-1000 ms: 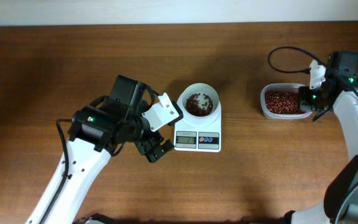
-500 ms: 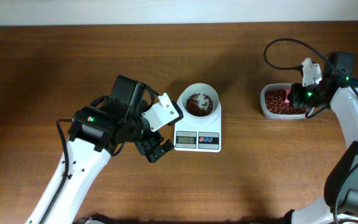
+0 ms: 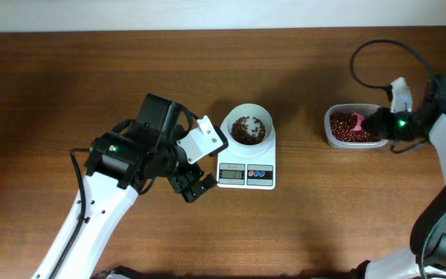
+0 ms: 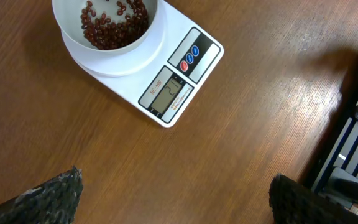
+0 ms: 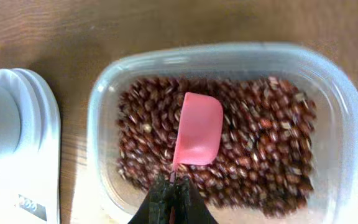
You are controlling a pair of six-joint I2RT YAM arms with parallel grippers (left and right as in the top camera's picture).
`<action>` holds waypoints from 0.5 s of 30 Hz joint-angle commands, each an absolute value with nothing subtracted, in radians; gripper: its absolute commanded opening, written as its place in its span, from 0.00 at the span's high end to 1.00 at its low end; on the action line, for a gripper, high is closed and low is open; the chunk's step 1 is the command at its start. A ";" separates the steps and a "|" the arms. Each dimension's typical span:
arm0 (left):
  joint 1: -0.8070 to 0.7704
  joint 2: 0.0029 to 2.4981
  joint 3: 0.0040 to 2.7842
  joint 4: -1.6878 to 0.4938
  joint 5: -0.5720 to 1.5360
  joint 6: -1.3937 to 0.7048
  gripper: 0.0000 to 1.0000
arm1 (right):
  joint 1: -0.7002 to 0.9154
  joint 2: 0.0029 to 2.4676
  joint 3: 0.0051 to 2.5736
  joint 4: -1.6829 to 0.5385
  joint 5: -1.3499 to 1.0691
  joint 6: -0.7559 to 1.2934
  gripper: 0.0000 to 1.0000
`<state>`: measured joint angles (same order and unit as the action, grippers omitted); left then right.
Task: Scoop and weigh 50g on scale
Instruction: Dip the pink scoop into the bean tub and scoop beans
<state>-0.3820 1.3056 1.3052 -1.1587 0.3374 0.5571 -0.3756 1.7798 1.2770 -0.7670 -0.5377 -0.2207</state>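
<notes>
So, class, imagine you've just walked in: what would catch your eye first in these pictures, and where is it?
The pink scoop stands out most, over the red beans in the clear tub at the right of the table, its handle pinched in the right tool. Next comes the white scale at the centre, its bowl holding a few beans, with the left tool open beside it.

text: none legible | scale (image 4: 182, 65) display (image 4: 169, 94): digits unreadable
</notes>
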 commanded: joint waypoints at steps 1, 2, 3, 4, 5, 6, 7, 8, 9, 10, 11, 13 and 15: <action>-0.379 1.311 1.302 -1.157 0.352 0.569 0.01 | -0.421 1.793 1.214 -0.752 -0.658 -0.233 0.96; -0.379 1.311 1.302 -1.157 0.352 0.569 0.01 | -0.422 1.793 1.198 -0.735 -0.687 -0.232 0.96; -0.379 1.311 1.302 -1.157 0.352 0.569 0.01 | -0.421 1.793 1.182 -0.723 -0.704 -0.232 0.96; -0.379 1.311 1.302 -1.157 0.352 0.569 0.01 | -0.421 1.793 1.173 -0.720 -0.709 -0.232 0.96; -0.379 1.311 1.302 -1.157 0.352 0.569 0.01 | -0.421 1.793 1.166 -0.718 -0.709 -0.231 0.96; -0.379 1.311 1.302 -1.157 0.352 0.569 0.01 | -0.421 1.793 1.165 -0.718 -0.720 -0.228 0.96; -0.379 1.311 1.302 -1.157 0.352 0.569 0.01 | -0.421 1.793 1.165 -0.716 -0.730 -0.228 0.96; -0.379 1.311 1.302 -1.157 0.352 0.569 0.01 | -0.421 1.793 1.165 -0.716 -0.730 -0.228 0.96; -0.379 1.311 1.302 -1.157 0.352 0.569 0.01 | -0.421 1.793 1.165 -0.716 -0.730 -0.228 0.96; -0.379 1.311 1.302 -1.157 0.352 0.569 0.01 | -0.421 1.797 1.165 -0.714 -0.730 -0.228 0.96; -0.379 1.311 1.302 -1.157 0.352 0.569 0.01 | -0.420 1.808 1.165 -0.712 -0.730 -0.228 0.96; -0.379 1.311 1.302 -1.157 0.352 0.569 0.01 | -0.420 1.841 1.165 -0.709 -0.735 -0.220 0.96; -0.379 1.311 1.302 -1.157 0.352 0.569 0.01 | -0.420 1.858 1.165 -0.702 -0.776 -0.221 0.96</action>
